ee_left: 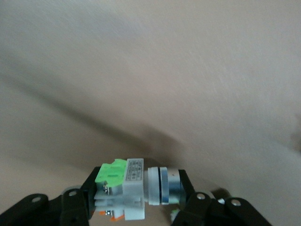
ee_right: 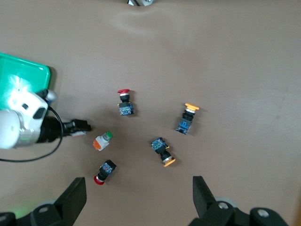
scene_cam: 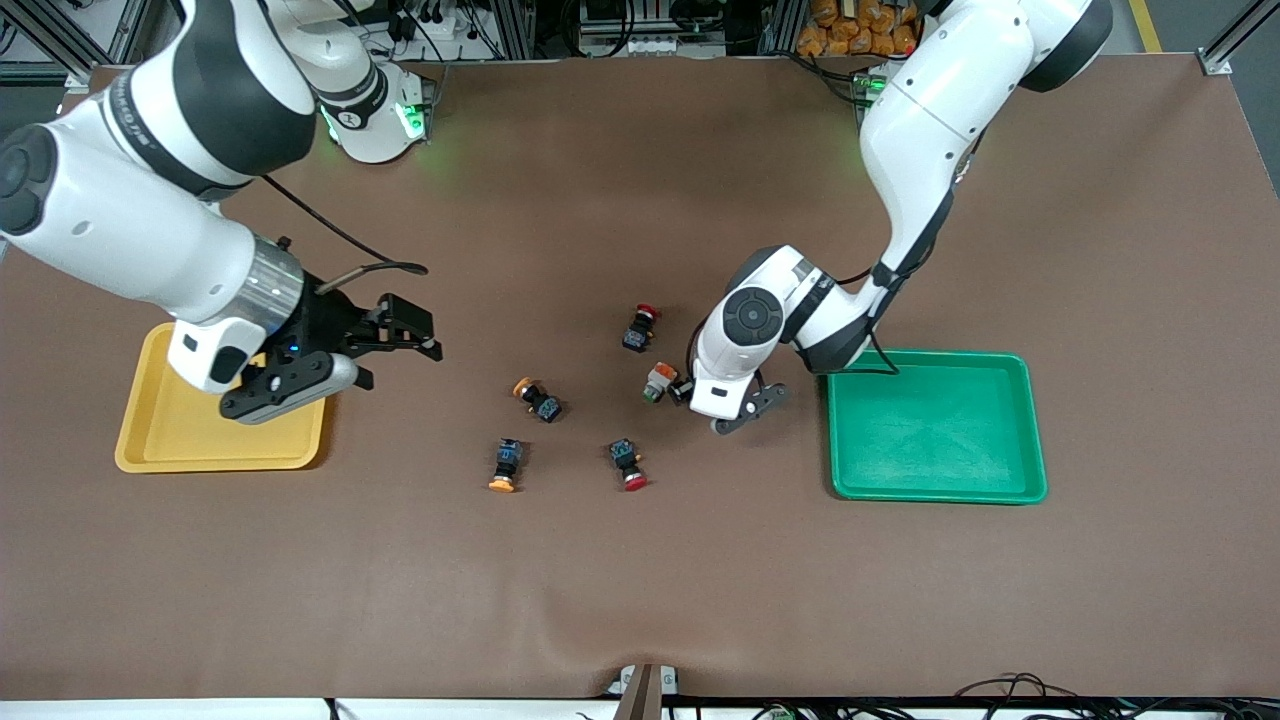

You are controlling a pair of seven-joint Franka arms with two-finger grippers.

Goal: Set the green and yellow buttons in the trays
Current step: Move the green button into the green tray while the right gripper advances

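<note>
Two green buttons were in play. One (ee_left: pixel 134 188) sat clamped crosswise in the left claw (scene_cam: pixel 683 392), its white body and silver collar pinched between the black fingers (ee_left: pixel 75 207), down at table level. The other green button (scene_cam: pixel 660 383) lay loose on the mat just beside that claw's tips.

The green tray (scene_cam: pixel 1035 430) looked bare. It lay near the left claw, toward the left arm's end of the table. The grip seemed made, so the step in hand was probably the lift and carry.

To do it well, the claw should rise straight up before travelling, so the loose neighbour is not knocked. The pinch sat on a rounded collar, so a slow, level carry would guard against the part twisting out. Releasing low over the middle of the tray would help stop it rolling to the rim.

Two yellow-capped buttons (scene_cam: pixel 530 392) (scene_cam: pixel 503 468) and two red-capped ones (scene_cam: pixel 640 325) (scene_cam: pixel 630 468) lay well apart from the left claw.

The right claw (scene_cam: pixel 415 335) was moving with its fingers spread wide and empty, over the edge of the yellow tray (scene_cam: pixel 130 440).
</note>
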